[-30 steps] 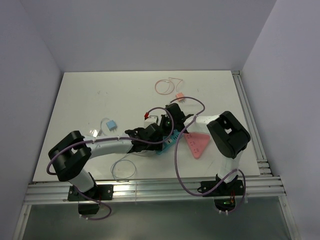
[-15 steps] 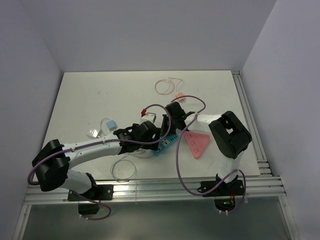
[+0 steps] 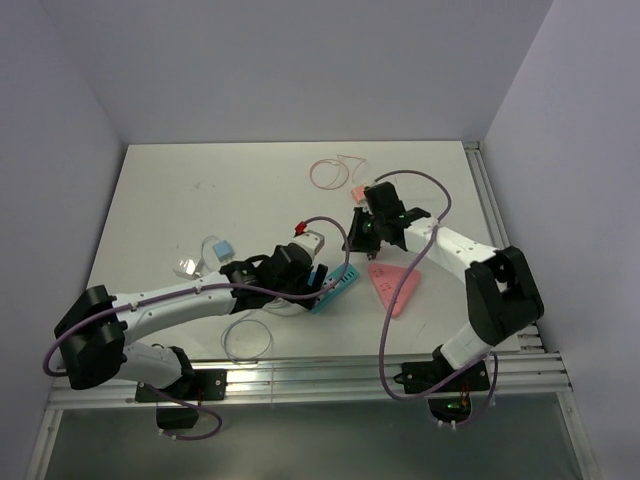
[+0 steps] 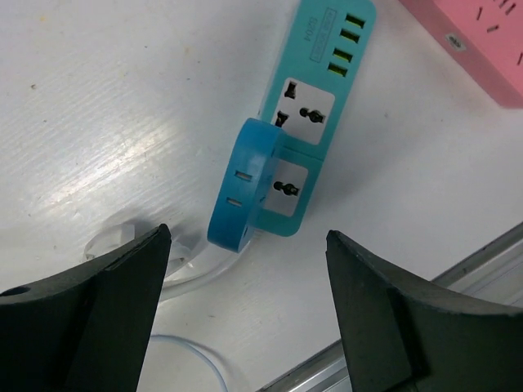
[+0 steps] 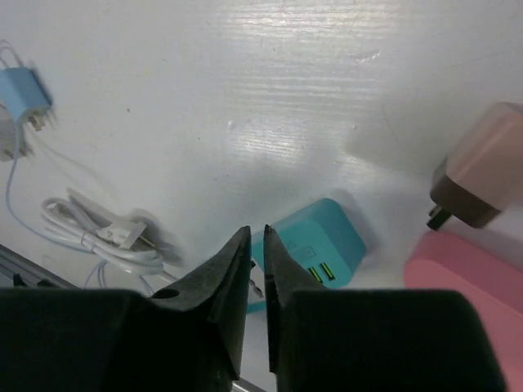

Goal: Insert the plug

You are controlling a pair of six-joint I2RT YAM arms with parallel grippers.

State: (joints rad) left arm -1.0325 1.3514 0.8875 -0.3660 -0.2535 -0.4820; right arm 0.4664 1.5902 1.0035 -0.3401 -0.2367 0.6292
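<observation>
Right gripper (image 5: 255,233) has pulled back from the power strip (image 4: 320,57), its fingers together and empty. Left gripper (image 4: 245,235) hovers spread wide over the blue plug (image 4: 241,184), which sits at the strip's end beside the white cable (image 4: 196,276), long side along the strip, slotted face turned sideways.

The right gripper (image 5: 255,232) hung over the white table (image 5: 270,98), fingers almost together, with the teal power strip (image 5: 323,241) just beyond its tips, a pinkish adapter (image 5: 482,167) beside a pink strip (image 5: 458,278) at right, and a blue charger (image 5: 23,96) and coiled white cable (image 5: 98,233) at left.
</observation>
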